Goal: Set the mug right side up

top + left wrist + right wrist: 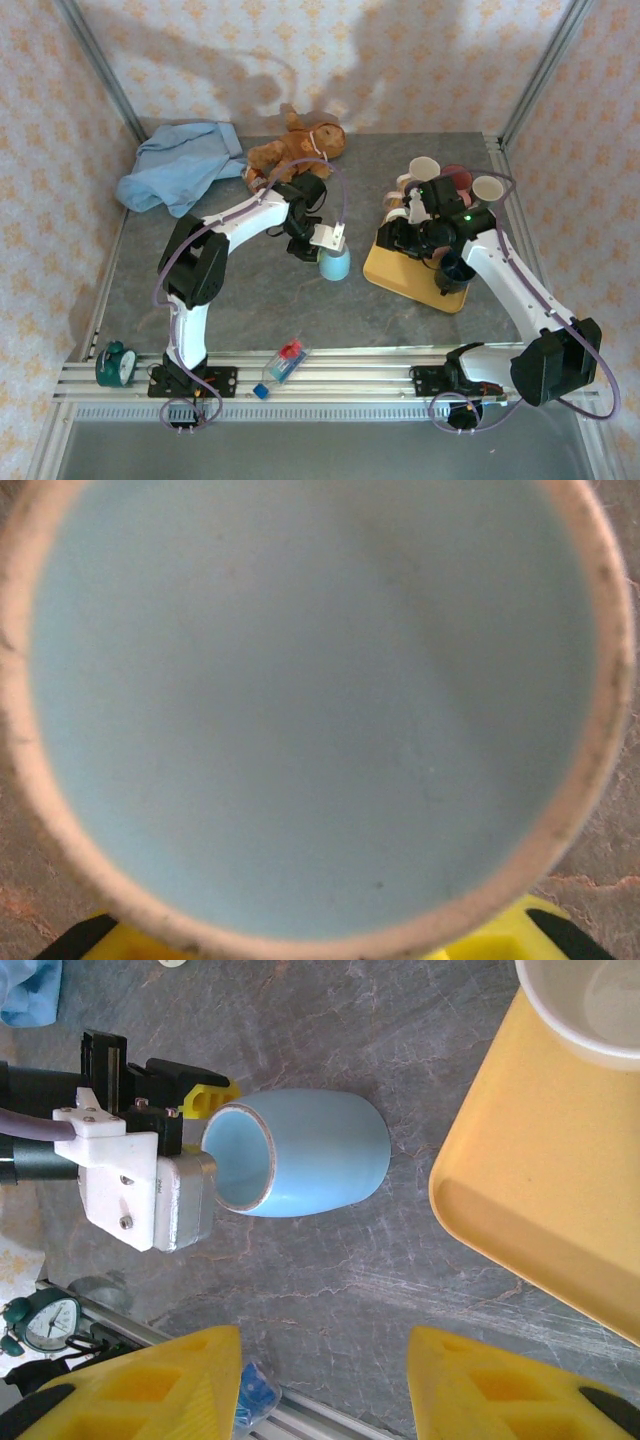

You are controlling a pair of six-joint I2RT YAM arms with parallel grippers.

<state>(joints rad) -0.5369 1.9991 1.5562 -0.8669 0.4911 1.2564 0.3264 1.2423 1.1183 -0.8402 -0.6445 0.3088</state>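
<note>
**A:** What carries everything?

**B:** The grey stone-patterned table [250, 300]. A flat yellow plastic tray [400, 280] lies to the right, with other mugs on it.

**A:** And the mug?

**B:** The rounded light-blue ceramic mug [310, 1150] is on bare table, left of the tray. Its mouth faces the left end effector [328, 248], which is at the rim, probably to steady it. Whether it pinches cannot be told.

**A:** The other?

**B:** The right end effector [322, 1360] hovers nearby, fingers spread and empty.
</note>
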